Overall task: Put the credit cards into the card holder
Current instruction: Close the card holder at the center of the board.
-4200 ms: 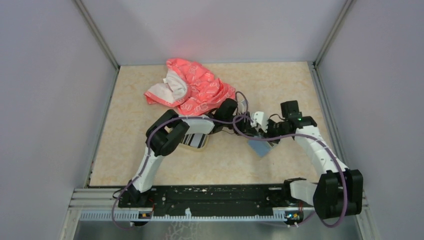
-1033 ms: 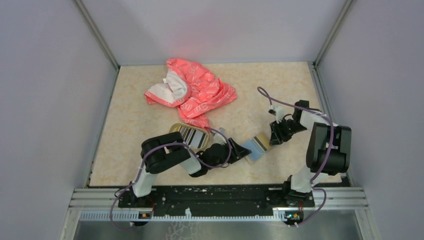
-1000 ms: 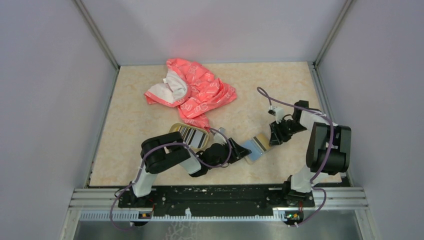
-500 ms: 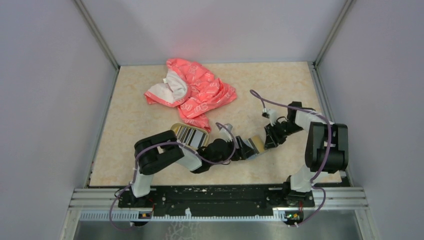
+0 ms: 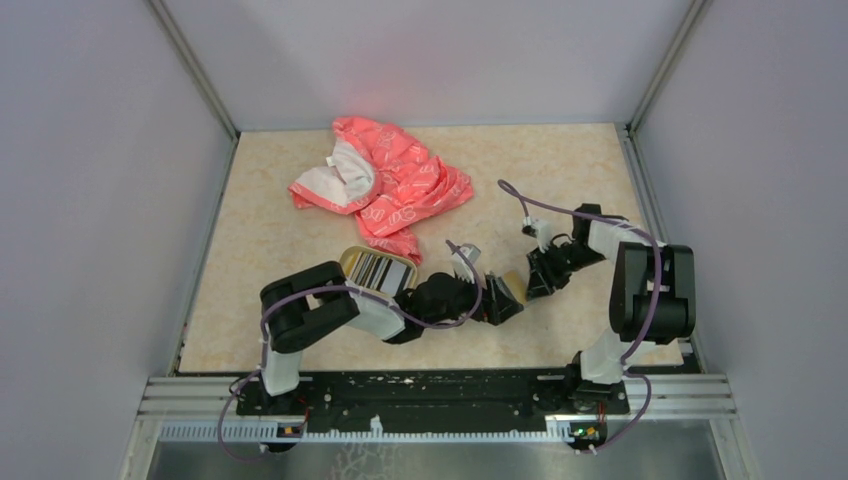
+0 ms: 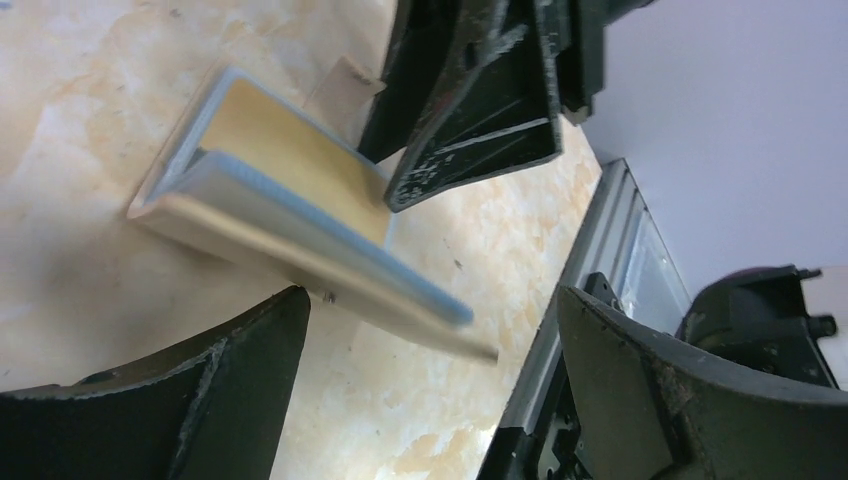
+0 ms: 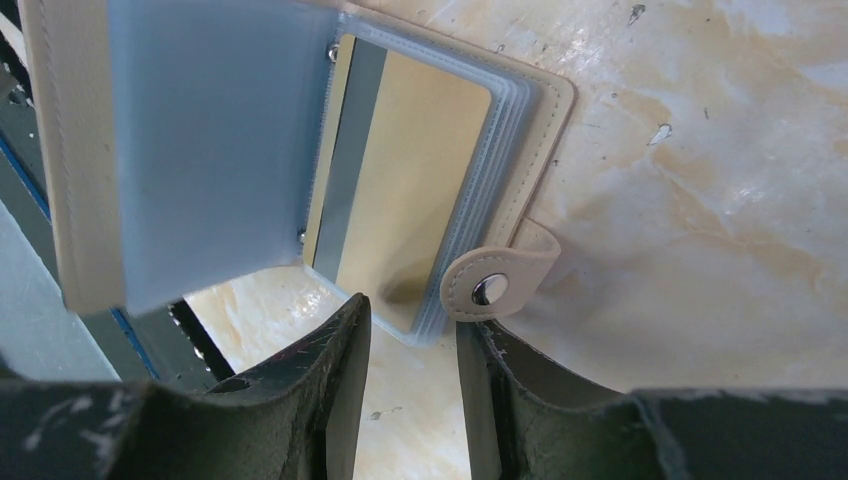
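As cards [image 5: 382,270] fill dish [image 5: 347,262], arm [image 5: 385,312] perhaps overlapping

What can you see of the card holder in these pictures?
The card holder is a small beige wallet that looks like leather, with blue-grey clear sleeves and a strap with a metal snap. It lies open on the table, one cover raised. A golden card with a grey stripe sits in a sleeve. The right end effector meets its edge beside the strap; a grip cannot be confirmed. The open left end effector straddles it from the other side.
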Action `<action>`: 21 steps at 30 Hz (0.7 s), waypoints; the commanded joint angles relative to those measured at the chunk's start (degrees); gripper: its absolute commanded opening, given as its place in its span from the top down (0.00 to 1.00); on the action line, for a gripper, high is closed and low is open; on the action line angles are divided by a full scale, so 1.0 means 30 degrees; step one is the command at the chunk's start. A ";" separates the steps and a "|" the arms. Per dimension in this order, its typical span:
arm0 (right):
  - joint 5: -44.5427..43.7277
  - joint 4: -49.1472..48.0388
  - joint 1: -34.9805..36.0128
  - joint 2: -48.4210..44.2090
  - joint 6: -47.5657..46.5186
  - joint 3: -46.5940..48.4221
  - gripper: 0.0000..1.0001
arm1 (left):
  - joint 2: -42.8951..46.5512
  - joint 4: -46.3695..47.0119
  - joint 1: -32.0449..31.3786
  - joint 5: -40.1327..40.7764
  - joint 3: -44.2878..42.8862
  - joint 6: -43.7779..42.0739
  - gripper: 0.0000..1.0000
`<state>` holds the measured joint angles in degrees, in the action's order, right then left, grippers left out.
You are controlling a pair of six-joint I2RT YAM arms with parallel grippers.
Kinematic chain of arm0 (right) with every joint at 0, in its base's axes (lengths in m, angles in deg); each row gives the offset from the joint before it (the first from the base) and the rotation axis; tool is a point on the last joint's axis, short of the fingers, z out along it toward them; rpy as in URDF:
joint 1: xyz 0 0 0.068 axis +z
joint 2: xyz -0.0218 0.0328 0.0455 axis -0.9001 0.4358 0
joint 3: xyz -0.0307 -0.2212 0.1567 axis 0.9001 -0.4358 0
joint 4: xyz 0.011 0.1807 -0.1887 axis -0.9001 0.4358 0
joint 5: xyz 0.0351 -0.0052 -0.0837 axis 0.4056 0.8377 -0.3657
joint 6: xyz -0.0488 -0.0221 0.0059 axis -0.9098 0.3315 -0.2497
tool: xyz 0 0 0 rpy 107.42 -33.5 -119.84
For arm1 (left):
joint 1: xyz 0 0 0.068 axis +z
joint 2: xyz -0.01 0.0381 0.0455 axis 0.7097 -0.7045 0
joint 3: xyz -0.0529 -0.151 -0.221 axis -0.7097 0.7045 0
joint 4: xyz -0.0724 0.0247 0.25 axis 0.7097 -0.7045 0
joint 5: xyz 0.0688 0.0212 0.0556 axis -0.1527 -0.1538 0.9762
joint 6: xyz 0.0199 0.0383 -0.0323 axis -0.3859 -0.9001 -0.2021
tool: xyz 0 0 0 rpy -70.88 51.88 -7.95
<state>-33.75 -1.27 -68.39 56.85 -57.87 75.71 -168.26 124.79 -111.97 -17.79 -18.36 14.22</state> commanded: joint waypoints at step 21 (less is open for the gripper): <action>-0.1630 -0.2100 -0.0099 -0.3143 0.1570 0.0001 0.60 | -0.2454 0.2413 0.1991 -0.3228 -0.1414 0.0091 0.53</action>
<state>-36.33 -3.80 -68.44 53.66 -55.34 75.64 -174.08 132.07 -106.75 -27.45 -21.61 13.96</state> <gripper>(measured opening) 0.390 0.481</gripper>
